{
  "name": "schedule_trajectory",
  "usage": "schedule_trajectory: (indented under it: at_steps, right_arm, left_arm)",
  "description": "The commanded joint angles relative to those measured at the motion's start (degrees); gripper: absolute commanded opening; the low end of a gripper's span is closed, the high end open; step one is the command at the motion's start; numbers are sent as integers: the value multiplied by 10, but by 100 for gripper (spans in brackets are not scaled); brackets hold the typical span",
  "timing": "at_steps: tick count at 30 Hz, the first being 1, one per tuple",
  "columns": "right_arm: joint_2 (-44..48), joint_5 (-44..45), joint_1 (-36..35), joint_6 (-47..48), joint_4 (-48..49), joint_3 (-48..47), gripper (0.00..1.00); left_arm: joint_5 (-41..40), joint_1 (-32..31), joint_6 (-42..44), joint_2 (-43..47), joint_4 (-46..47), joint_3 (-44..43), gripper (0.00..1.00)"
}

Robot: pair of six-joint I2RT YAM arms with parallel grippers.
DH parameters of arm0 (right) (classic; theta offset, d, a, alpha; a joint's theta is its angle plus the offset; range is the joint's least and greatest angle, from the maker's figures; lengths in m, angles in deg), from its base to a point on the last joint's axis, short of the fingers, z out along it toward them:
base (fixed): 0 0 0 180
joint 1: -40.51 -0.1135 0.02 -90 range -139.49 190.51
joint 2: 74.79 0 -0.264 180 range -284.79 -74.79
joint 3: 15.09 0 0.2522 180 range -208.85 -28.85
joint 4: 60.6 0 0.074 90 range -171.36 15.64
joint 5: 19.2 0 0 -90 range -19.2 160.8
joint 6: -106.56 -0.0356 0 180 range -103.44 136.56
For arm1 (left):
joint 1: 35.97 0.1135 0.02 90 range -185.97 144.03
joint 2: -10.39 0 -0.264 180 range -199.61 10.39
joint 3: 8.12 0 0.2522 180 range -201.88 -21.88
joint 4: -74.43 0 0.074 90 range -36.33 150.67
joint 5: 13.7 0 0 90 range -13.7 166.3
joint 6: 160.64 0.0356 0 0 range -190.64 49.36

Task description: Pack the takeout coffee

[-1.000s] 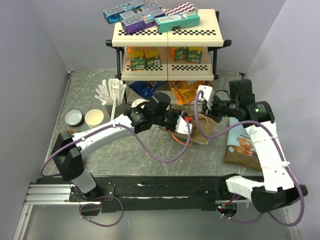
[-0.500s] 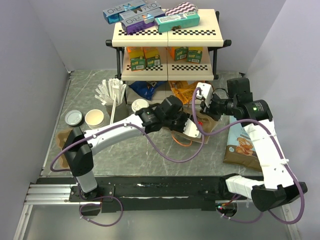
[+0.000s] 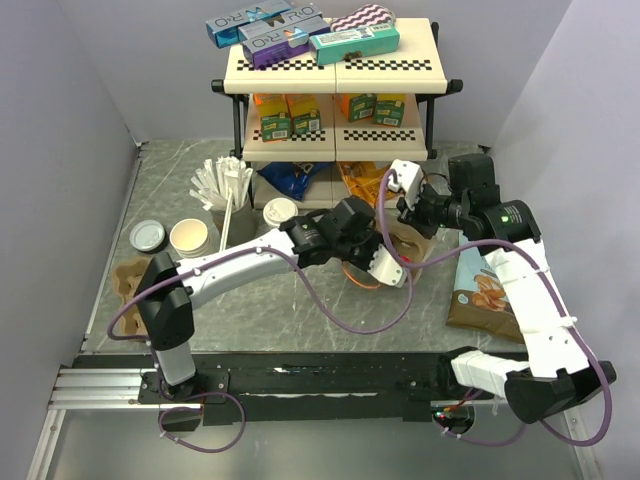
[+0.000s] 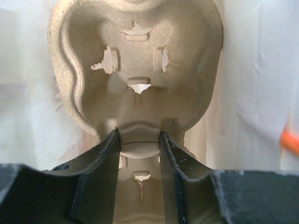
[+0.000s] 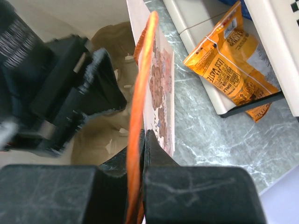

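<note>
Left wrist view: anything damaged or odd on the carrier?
Pulp carrier, pinched at its middle by the left fingers: cutouts look ragged and torn, with a small split below the centre one.

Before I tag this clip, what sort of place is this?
Probably a staged café takeout counter inside a grey-walled test cell: paper cup, cup of white sticks, stocked snack shelf.

Lab test cell: grey walls (image 3: 60, 120), stocked shelf (image 3: 290, 78).
</note>
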Motion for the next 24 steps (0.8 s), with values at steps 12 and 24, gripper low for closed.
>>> schedule_trajectory:
  at_steps: [12, 24]
  right_arm:
    - [44, 44, -69, 12, -4, 21, 0]
    - [66, -1, -79, -17, -11, 53, 0]
  left_arm:
    - [-28, -8, -27, -64, -35, -58, 1]
    - [-56, -18, -19, -84, 7, -41, 1]
